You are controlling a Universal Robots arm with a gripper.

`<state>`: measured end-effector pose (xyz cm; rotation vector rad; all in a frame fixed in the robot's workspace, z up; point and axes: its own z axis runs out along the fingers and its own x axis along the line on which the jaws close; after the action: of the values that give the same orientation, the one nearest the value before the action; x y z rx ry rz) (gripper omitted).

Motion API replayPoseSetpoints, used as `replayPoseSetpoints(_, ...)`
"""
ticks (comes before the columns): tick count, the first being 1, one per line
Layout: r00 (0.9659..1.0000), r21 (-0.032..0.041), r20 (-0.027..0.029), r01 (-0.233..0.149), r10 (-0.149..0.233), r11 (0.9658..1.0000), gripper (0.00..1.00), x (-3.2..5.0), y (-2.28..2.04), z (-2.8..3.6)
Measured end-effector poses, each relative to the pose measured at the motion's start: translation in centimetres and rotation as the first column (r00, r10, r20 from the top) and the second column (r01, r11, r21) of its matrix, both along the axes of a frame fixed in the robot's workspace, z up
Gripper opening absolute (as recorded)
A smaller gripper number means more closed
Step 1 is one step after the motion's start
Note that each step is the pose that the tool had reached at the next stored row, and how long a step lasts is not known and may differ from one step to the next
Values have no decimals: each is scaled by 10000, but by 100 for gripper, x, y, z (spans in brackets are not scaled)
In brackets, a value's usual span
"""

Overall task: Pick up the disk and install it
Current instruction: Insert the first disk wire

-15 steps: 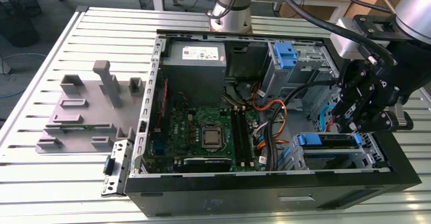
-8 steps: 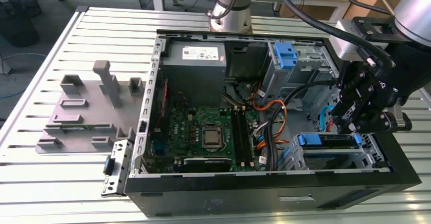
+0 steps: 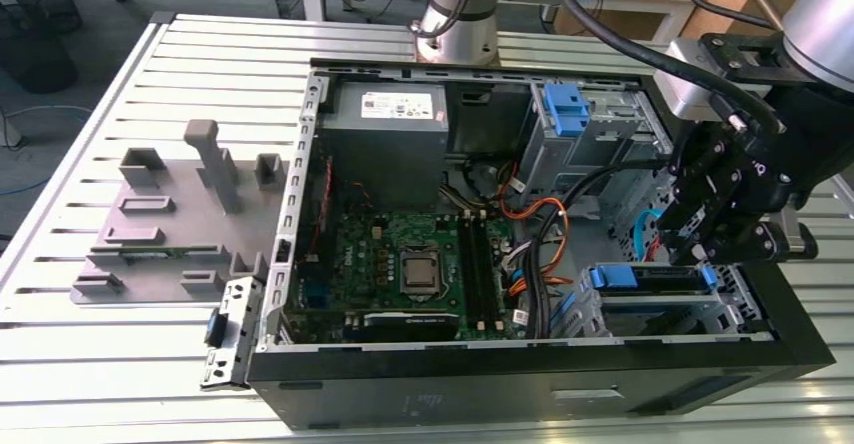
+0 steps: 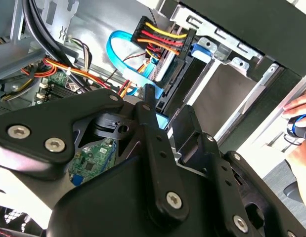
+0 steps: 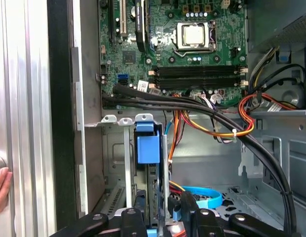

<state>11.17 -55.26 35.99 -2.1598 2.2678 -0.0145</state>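
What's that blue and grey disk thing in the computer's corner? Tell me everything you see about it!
The disk is a thin, flat drive, grey metal by its look, with blue plastic rails at both ends. It stands on edge in a slot of the metal drive cage, in a corner of the open computer case, at the exterior view's right. In the first wrist view a blue tab caps its end. The gripper hangs right above it; whether they touch is unclear.

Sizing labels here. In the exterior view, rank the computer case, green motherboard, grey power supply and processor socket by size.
Largest to smallest:
computer case
green motherboard
grey power supply
processor socket
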Motion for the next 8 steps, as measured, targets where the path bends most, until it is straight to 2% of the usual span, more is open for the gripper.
replayPoseSetpoints(8,10000,0,0,0,0,10000,42,56,5,-22)
